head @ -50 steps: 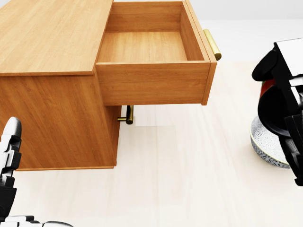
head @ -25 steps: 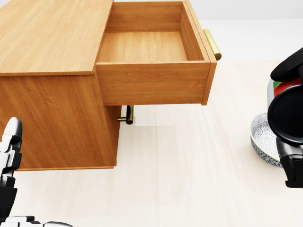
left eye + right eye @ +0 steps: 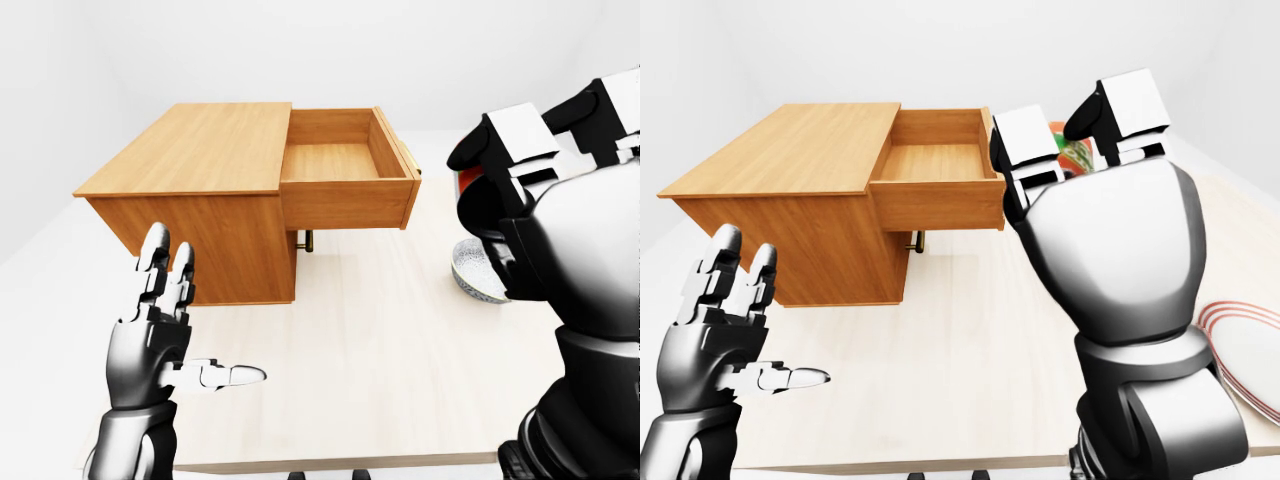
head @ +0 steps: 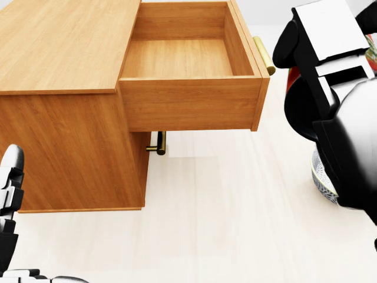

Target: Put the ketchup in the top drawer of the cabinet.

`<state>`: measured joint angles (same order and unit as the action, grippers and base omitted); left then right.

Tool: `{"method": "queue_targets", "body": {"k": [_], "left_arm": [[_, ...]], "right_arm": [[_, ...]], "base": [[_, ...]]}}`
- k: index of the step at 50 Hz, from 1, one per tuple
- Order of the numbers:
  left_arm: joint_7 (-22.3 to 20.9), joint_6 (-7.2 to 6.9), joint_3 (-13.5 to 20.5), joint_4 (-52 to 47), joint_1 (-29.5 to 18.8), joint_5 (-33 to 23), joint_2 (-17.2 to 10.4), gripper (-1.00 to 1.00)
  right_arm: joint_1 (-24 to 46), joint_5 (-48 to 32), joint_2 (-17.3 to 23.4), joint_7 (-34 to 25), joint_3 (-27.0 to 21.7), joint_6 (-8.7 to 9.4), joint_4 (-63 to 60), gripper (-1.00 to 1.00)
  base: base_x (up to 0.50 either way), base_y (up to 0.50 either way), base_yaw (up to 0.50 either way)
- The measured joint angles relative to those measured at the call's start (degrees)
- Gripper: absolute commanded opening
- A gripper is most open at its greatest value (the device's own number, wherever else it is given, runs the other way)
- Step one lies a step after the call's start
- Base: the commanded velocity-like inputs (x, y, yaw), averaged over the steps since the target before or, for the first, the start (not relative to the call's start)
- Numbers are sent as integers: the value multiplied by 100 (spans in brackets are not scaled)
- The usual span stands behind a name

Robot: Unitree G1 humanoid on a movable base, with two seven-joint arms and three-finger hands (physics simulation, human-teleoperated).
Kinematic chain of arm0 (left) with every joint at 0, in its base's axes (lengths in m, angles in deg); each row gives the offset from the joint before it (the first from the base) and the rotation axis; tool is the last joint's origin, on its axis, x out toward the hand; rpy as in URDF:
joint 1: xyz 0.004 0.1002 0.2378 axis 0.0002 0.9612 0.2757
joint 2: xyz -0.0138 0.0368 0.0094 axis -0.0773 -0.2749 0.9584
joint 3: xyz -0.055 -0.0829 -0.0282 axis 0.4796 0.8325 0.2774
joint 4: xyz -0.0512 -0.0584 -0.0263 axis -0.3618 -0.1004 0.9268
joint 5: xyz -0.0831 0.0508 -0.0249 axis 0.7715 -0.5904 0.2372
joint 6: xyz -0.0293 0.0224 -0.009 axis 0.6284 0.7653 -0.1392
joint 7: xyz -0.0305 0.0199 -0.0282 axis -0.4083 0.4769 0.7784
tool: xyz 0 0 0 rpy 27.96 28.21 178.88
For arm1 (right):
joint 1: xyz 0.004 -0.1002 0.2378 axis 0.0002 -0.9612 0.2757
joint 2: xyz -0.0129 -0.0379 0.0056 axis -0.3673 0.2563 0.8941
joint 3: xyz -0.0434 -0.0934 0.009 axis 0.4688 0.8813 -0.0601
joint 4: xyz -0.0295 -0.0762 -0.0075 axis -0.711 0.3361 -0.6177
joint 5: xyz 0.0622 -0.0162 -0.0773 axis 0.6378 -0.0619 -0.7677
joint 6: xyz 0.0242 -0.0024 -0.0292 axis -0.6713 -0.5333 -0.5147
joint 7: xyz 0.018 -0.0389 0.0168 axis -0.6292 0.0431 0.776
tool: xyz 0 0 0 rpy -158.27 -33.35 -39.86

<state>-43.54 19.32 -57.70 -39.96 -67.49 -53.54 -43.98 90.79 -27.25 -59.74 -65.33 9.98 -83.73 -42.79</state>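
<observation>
The wooden cabinet [image 3: 190, 150] stands at the upper left, its top drawer [image 3: 335, 160] pulled out and empty, brass handle [image 4: 264, 56] to the right. My right hand [image 3: 1080, 140] is shut on the ketchup [image 3: 1076, 158], a red bottle with a green label showing between the fingers. It hangs in the air just right of the drawer, above the table. The hand hides most of the bottle; in the head view only a red sliver [image 4: 291, 76] and a red-and-green bit at the right edge show. My left hand [image 3: 205, 310] is open at the lower left, fingers spread, holding nothing.
A patterned bowl [image 3: 475, 275] sits on the pale table [image 3: 370, 350] below my right hand. A red-rimmed white plate [image 3: 1250, 350] lies at the right. The lower drawer's brass handle [image 4: 159, 144] sticks out under the open drawer.
My right hand with the ketchup has risen and swung left, closer to the open drawer, and now fills the head view's right side. The left hand and cabinet are unchanged.
</observation>
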Motion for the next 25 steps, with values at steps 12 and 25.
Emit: {"method": "queue_targets", "body": {"k": [12, 25], "left_arm": [[6, 0, 8, 6, -19, 5, -5, 100], [24, 0, 10, 17, -52, 6, -14, 100]], "right_arm": [[1204, 595, 1093, 0, 451, 0, 639, -100], [2385, 924, 1329, 0, 564, 0, 1721, -100]], "base": [[0, 0, 0], [0, 0, 0]]}}
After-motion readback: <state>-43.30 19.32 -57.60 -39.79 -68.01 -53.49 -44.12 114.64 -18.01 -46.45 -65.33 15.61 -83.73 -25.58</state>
